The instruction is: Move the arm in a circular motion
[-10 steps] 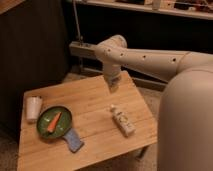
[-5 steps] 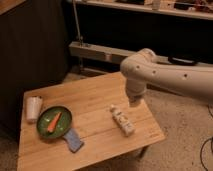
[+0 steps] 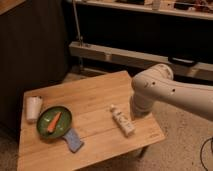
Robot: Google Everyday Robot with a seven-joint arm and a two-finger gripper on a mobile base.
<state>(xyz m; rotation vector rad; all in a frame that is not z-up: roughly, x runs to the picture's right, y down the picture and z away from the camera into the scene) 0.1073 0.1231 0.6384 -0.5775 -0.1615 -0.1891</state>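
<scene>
Four items line my wooden tabletop [image 3: 95,100]: a white cup [image 3: 33,107] far left, a green plate [image 3: 62,116] with a carrot [image 3: 53,121], a blue sponge [image 3: 74,140], then a white bottle [image 3: 122,120] lying flat. Rightmost, the arm [image 3: 165,92] bends over the tabletop's right edge, its end effector [image 3: 137,111] well above the level of the bottle.

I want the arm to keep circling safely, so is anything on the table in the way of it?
Possibly. The arm hangs over the table's right edge, its end effector well above the level of the white bottle lying there. The plate with the carrot, sponge and cup sit far left.
</scene>
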